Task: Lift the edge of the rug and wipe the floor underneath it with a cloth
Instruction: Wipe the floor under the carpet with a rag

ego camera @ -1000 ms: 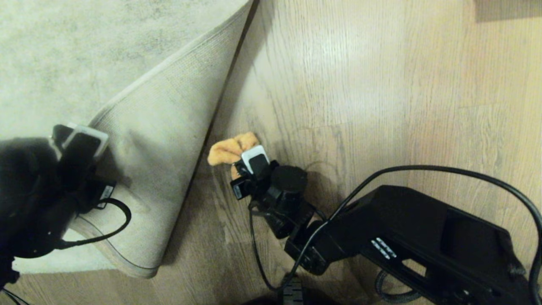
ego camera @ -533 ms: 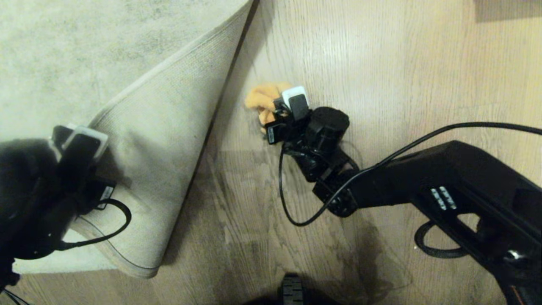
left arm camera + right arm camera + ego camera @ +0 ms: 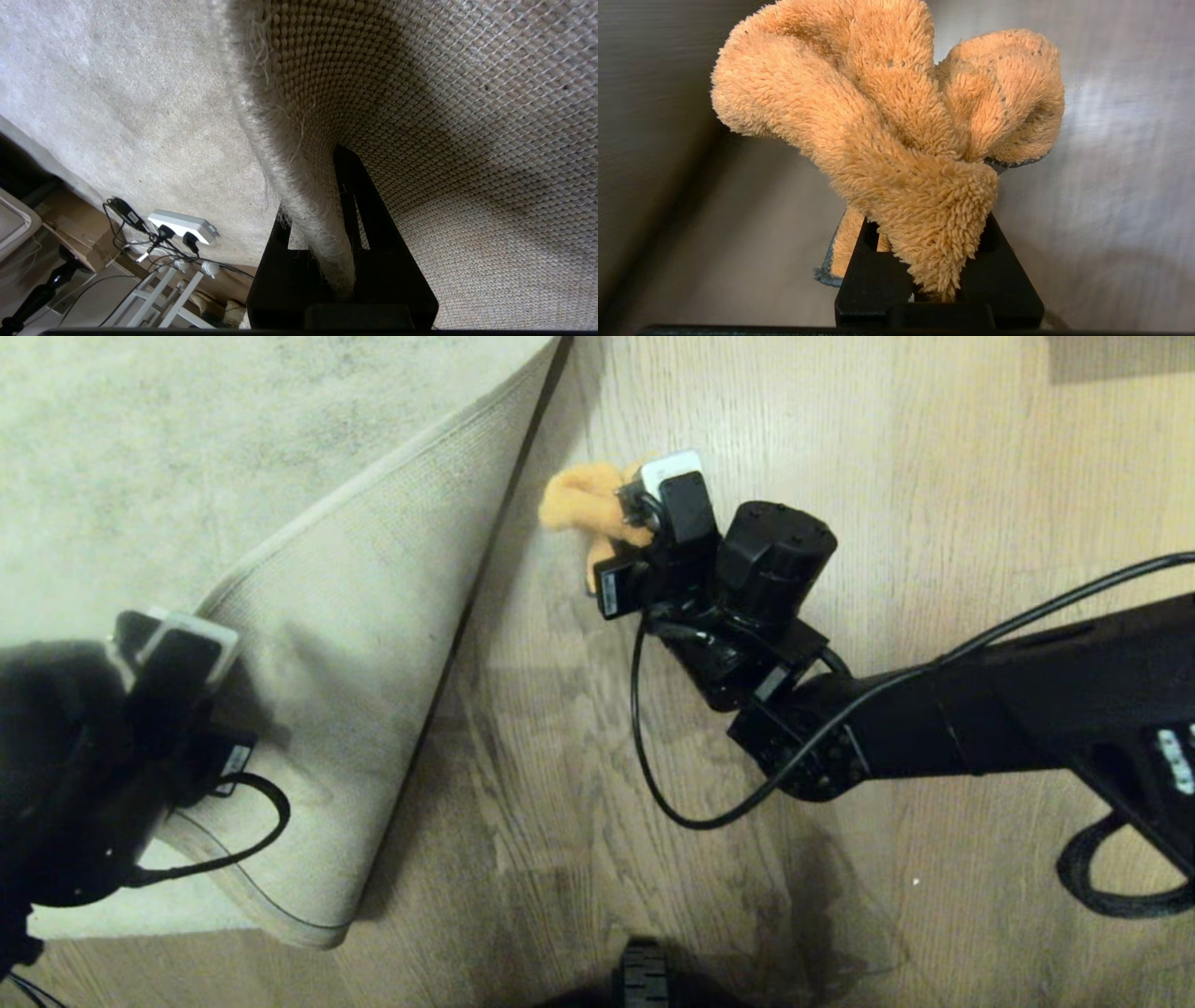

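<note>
Rug edge (image 3: 355,616): beige woven backing, thin dark trim; rug top pale grey-beige, mottled. Floor (image 3: 887,523): light brown wood-grain planks, slight sheen. Cloth (image 3: 887,130): fluffy orange-yellow, dark stitched hem. Both grippers black, white parts on top.

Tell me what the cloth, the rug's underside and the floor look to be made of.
The cloth: probably microfibre or terry, with fluffy orange pile and grey stitched edging.
The rug edge: coarse beige woven backing, with loose fibres fraying along its border.
The floor: wood or wood-look laminate planks, grain lines, slight sheen.
</note>
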Motion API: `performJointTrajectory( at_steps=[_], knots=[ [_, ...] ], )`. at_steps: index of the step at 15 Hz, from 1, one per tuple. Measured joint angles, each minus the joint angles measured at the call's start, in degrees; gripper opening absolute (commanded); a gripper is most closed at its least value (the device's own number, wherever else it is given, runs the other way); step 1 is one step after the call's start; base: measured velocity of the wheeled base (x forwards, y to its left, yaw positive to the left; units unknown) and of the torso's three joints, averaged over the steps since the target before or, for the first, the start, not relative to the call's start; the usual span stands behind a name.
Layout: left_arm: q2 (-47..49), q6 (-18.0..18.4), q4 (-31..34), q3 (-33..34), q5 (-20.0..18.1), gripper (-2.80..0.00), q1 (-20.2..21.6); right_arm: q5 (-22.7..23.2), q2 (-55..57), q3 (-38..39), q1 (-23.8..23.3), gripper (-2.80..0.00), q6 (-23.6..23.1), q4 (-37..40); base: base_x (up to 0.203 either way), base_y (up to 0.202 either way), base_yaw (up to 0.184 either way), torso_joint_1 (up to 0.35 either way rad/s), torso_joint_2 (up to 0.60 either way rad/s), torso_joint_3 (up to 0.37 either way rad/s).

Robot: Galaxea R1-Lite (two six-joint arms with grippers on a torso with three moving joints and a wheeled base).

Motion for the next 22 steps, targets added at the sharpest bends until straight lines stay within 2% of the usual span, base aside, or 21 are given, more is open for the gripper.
performJointTrajectory(
  at_steps=[6,8,10,12,16,22],
  knots=[
    [0.0,0.0,0.0,0.0,0.0,-2.8,0.0,-2.4,-5.7,21.1,14.9,-2.8,-0.2,-4.8,0.0,0.0,0.0,0.0,0.0,0.0],
    [0.0,0.0,0.0,-0.1,0.0,-2.8,0.0,-3.0,-3.9,25.6,18.1,-2.8,-0.1,-9.1,0.0,0.0,0.0,0.0,0.0,0.0],
    [0.0,0.0,0.0,-0.1,0.0,-2.8,0.0,-3.0,-0.6,26.9,19.3,-2.8,0.1,-12.3,0.0,0.0,0.0,0.0,0.0,0.0],
    [0.0,-0.1,0.0,0.0,0.0,-2.8,0.0,-3.0,3.5,25.3,19.7,-2.8,0.2,-13.2,0.0,0.0,0.0,0.0,0.0,0.0],
    [0.0,-0.1,0.0,0.0,0.1,-2.8,0.1,-2.7,12.5,17.2,18.6,-2.8,0.5,-13.6,0.0,0.0,0.0,0.0,0.0,0.0],
    [0.5,-0.2,0.0,0.0,0.1,-2.8,0.9,-0.3,20.6,4.3,9.9,-2.8,1.1,-12.0,0.0,0.0,0.0,0.0,0.0,0.0]
  ],
)
